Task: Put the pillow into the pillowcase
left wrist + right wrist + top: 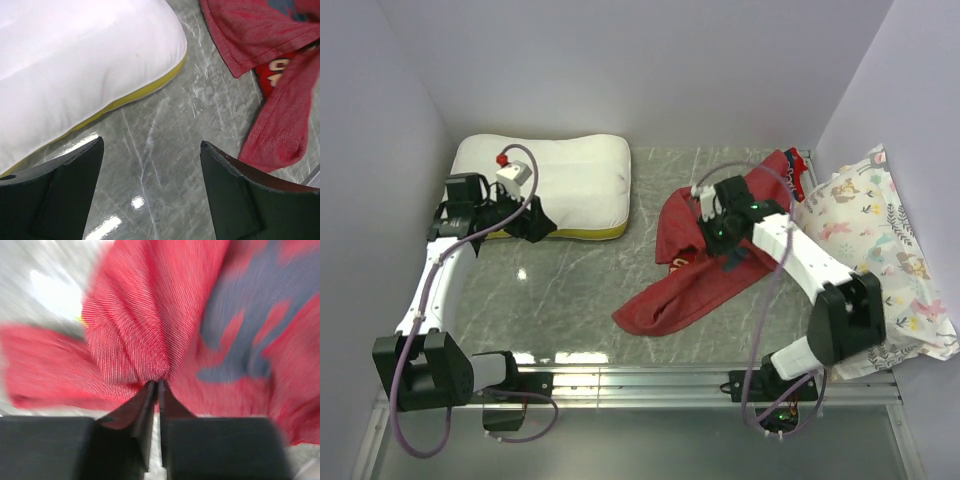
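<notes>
The white pillow with a yellow strip along its near edge lies at the back left; it also shows in the left wrist view. The red pillowcase lies crumpled in the middle right, its dull red side with grey marks up. My left gripper is open and empty, well above the table by the pillow's near edge. My right gripper is shut on a bunched fold of the pillowcase, which fans out from the jaws in the right wrist view. The right wrist view is blurred.
A white floral animal-print pillow leans against the right wall. Purple walls close in the back and both sides. A metal rail runs along the near edge. The grey marble table shows between the two items.
</notes>
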Controlling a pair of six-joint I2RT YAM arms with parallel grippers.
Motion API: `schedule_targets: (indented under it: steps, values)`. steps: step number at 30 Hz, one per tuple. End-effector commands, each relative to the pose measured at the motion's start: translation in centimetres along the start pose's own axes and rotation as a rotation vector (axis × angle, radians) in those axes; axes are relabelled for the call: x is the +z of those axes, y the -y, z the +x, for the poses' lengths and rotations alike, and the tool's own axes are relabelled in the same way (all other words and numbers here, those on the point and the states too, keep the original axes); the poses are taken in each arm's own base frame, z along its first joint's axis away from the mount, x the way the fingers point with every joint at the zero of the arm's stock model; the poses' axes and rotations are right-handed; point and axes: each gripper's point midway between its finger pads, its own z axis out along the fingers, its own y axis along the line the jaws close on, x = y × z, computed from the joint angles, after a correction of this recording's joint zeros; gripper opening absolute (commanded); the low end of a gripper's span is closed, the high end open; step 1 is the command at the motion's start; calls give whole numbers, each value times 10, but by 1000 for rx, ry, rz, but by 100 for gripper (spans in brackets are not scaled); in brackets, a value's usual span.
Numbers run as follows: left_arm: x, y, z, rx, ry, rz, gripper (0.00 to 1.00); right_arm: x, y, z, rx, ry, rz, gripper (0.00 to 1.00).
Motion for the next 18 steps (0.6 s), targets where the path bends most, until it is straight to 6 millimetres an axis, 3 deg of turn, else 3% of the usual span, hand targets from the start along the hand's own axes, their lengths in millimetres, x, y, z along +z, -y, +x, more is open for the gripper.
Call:
schedule_targets:
  steps: [1,3,4,5,6,7,10,14,15,18]
  values:
    - [8,5,-13,104,-6,9,83,31,25,95,-59,-355,52,24]
    - [12,8,-12,96,-18,17,84,29,43,94,-45,-368,124,40]
    - [13,7,-12,94,-22,17,84,23,50,76,-42,-316,153,46]
    - [13,6,-10,93,-27,13,84,18,58,64,-49,-282,196,65]
    - [13,6,-10,92,-31,12,84,12,62,49,-52,-242,219,66]
    - [13,6,-8,95,-34,12,84,2,65,19,-59,-162,242,67]
    - [12,6,-7,89,-35,5,84,-21,50,-43,-141,0,254,68]
    - [3,-1,-17,-21,11,-10,86,-24,-5,-90,-274,105,189,68]
    - [0,3,-22,-50,35,37,86,-18,-31,-93,-335,110,153,68]
    - [-6,-5,-26,-122,45,39,86,10,-66,-87,-457,52,138,68]
